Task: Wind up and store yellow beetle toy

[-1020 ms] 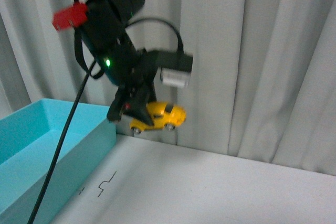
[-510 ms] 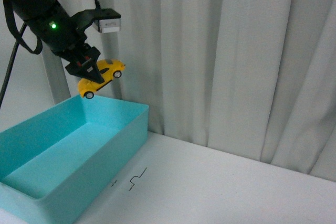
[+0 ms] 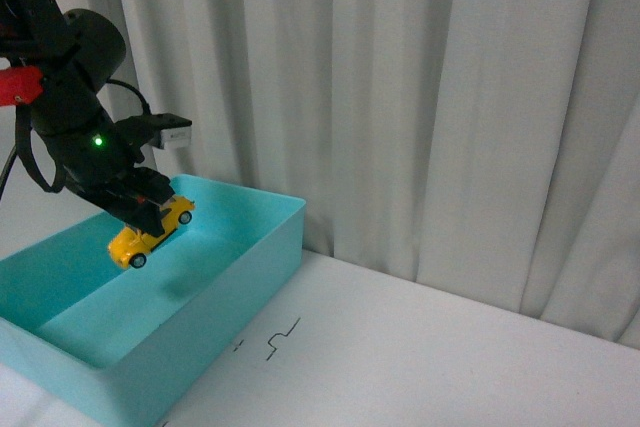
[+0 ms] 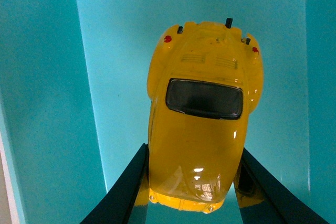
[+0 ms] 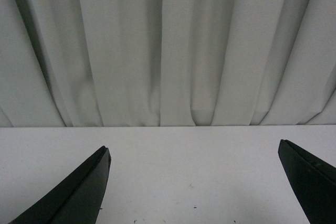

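The yellow beetle toy (image 3: 150, 232) hangs nose-down inside the open turquoise bin (image 3: 250, 277), a little above its floor. My left gripper (image 3: 143, 209) is shut on its sides. In the left wrist view the toy (image 4: 202, 129) fills the middle, dark window up, clamped between the two black fingers (image 4: 123, 192), with the bin floor (image 4: 115, 40) behind it. My right gripper (image 5: 194, 182) is open over bare white table, nothing between its fingers; it does not show in the front view.
The bin stands at the table's left end, its near wall (image 3: 200, 347) facing me. White table (image 3: 420, 357) stretches to the right with a small black mark (image 3: 282, 337) on it. Grey curtain (image 3: 420, 97) hangs close behind.
The left arm has come down with the toy from above the bin's far rim to inside the bin. The camera view also shifted.
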Available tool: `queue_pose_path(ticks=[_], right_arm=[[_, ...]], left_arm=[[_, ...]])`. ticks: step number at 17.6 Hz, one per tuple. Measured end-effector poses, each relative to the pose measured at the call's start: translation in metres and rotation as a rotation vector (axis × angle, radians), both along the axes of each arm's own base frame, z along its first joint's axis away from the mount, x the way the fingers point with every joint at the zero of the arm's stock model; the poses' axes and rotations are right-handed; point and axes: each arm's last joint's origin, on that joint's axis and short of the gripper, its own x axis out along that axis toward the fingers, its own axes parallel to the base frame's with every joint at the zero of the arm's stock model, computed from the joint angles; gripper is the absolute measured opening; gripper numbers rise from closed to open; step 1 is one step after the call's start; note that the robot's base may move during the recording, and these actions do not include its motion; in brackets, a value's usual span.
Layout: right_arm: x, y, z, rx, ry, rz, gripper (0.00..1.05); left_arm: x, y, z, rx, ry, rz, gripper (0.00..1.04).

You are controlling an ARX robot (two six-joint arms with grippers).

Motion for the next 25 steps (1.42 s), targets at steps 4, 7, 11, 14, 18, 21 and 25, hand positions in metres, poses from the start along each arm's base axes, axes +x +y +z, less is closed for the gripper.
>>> queue_pose_path(ticks=[4,7,11,14,18,21,25], right_arm=[[0.0,0.0,0.0,0.0,0.0,0.0,0.98],[0.0,0.0,0.0,0.0,0.0,0.0,0.98],[0.0,0.0,0.0,0.0,0.0,0.0,0.98],[0.0,0.0,0.0,0.0,0.0,0.0,0.98],[0.0,0.0,0.0,0.0,0.0,0.0,0.98],[0.0,0.0,0.0,0.0,0.0,0.0,0.98],[0.0,0.0,0.0,0.0,0.0,0.0,0.98]], left_arm=[[0.008,-0.005,-0.014,-0.01,-0.013,-0.014,0.39],[0.013,-0.004,-0.035,0.002,0.039,-0.015,0.39],[0.016,0.0,-0.05,0.062,0.083,-0.025,0.39],[0.017,0.001,-0.062,0.076,0.105,-0.033,0.39],[0.018,-0.001,-0.073,0.067,0.12,-0.041,0.39],[0.02,-0.005,-0.075,0.069,0.111,-0.052,0.39],[0.021,-0.008,-0.078,0.06,0.115,-0.063,0.5]])
